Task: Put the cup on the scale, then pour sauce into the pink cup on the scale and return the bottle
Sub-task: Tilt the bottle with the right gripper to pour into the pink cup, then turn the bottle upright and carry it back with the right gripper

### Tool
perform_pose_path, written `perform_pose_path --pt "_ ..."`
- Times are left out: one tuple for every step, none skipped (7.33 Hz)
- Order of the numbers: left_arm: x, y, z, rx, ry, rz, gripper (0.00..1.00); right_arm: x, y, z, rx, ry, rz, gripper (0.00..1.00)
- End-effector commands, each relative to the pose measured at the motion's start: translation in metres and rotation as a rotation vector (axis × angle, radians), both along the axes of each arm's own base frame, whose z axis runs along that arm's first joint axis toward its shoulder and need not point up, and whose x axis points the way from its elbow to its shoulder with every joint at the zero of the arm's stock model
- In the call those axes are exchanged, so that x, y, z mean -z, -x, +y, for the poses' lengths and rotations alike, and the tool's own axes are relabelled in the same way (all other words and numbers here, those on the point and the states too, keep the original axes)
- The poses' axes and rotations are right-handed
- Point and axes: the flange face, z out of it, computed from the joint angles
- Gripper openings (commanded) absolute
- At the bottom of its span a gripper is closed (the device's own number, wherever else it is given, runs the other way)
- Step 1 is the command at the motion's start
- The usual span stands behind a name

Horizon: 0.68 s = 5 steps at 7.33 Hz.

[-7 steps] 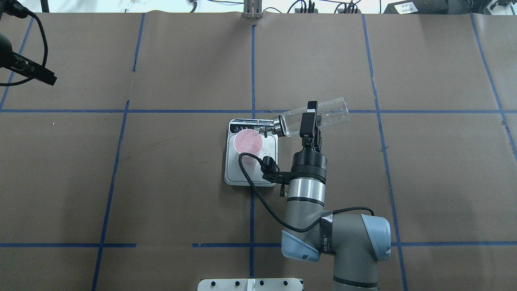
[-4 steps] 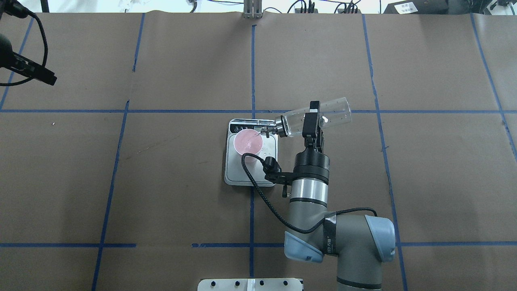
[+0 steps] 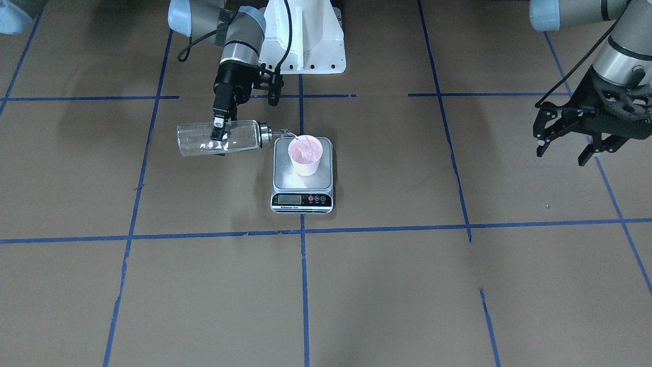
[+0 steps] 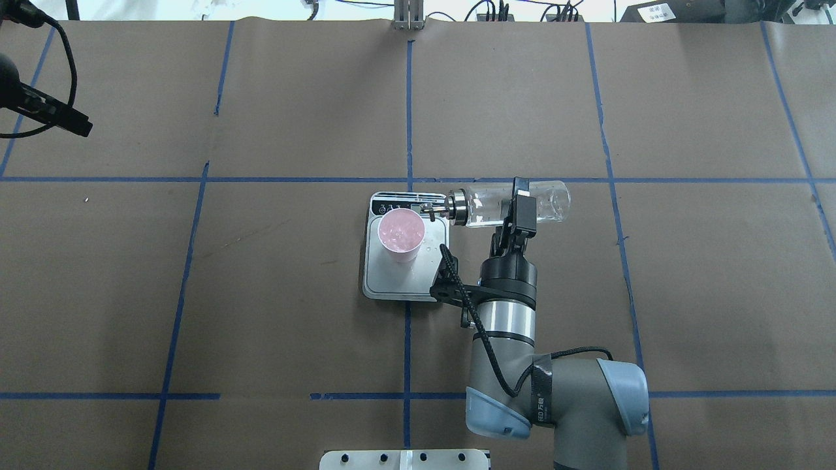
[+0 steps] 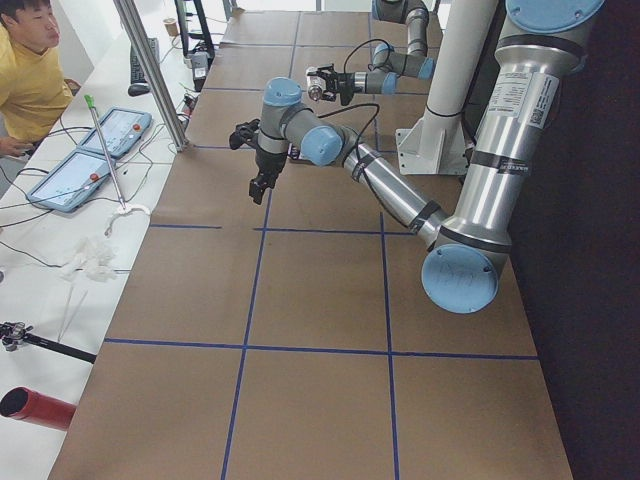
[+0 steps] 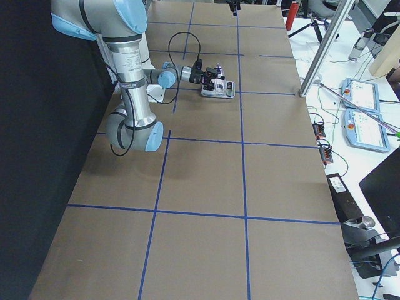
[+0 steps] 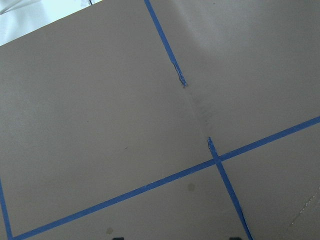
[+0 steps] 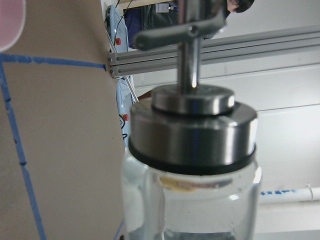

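Bottle levelled since half a second ago: the glass bottle (image 4: 486, 205) has dropped its base from the upper right and now lies near horizontal, just right of frame centre in the overhead view.
Right gripper (image 4: 521, 203) fingers are clenched across the bottle's mid-body, holding it above the surface (image 4: 261, 294). The silver spout (image 4: 428, 209) reaches the right rim of the pink cup (image 4: 401, 234). This cup stands upright on the kitchen scale (image 4: 398, 284) at frame centre. Left gripper (image 3: 562, 153) hangs at the right edge of the front-facing view, fingers spread and grasping nothing, well apart from the scale. Liquid level in the bottle cannot be told.
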Motion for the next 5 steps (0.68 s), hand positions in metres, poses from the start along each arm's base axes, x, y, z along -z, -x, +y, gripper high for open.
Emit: perform_pose_path --pt "0.0 0.0 0.0 0.002 0.002 0.001 0.76 0.001 0.0 0.005 -0.019 0.062 -0.368 0.0" --pt "0.002 0.0 0.0 0.004 0.0 0.004 0.77 -0.008 -0.008 0.006 -0.002 0.089 -0.507 0.0" --pt "0.003 0.0 0.001 0.005 0.0 0.005 0.77 -0.037 -0.024 0.008 0.01 0.092 -0.592 0.0" --pt "0.003 0.0 0.001 0.005 0.0 0.005 0.77 -0.061 -0.046 0.011 0.024 0.08 -0.722 0.0" --pt "0.005 0.0 0.001 0.006 -0.002 0.007 0.77 -0.085 -0.065 0.013 0.036 0.088 -0.838 0.0"
